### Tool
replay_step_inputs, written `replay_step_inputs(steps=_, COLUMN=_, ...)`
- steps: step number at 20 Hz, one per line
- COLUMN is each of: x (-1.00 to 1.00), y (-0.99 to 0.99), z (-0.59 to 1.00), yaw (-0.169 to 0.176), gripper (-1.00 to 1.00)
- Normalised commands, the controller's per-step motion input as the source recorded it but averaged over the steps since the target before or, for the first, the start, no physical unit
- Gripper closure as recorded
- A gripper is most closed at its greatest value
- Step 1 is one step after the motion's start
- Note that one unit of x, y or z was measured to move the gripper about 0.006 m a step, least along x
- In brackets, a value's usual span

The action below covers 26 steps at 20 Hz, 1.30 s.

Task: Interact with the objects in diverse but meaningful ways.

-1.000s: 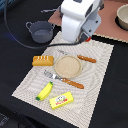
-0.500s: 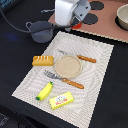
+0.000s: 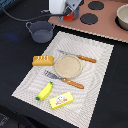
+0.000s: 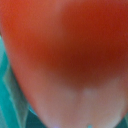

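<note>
On the mat, the plate sits central: bread loaf at nine o'clock, banana and box toward six, pot off-mat at eleven.

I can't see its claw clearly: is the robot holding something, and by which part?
Probably a red tomato: it fills the wrist view. The claw holds it between its fingers, but where on it cannot be told.

A black table carries a pale striped mat and a brown board with dark discs.
</note>
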Motion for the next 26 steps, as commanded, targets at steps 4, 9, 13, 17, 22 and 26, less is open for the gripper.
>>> replay_step_inputs(steps=4, x=-1.0, y=0.04, z=-0.25, yaw=0.0, gripper=1.0)
replay_step_inputs(steps=9, x=-1.0, y=0.0, z=-0.31, yaw=0.0, gripper=1.0)
replay_step_inputs(steps=13, x=-1.0, y=0.0, z=-0.37, yaw=0.0, gripper=1.0)
replay_step_inputs(steps=17, x=-0.99, y=0.0, z=-0.41, yaw=0.0, gripper=1.0)
replay_step_inputs(steps=22, x=-0.78, y=-0.02, z=-0.46, yaw=0.0, gripper=1.0)
replay_step_inputs(steps=26, x=-0.51, y=-0.07, z=-0.31, yaw=0.0, gripper=1.0)
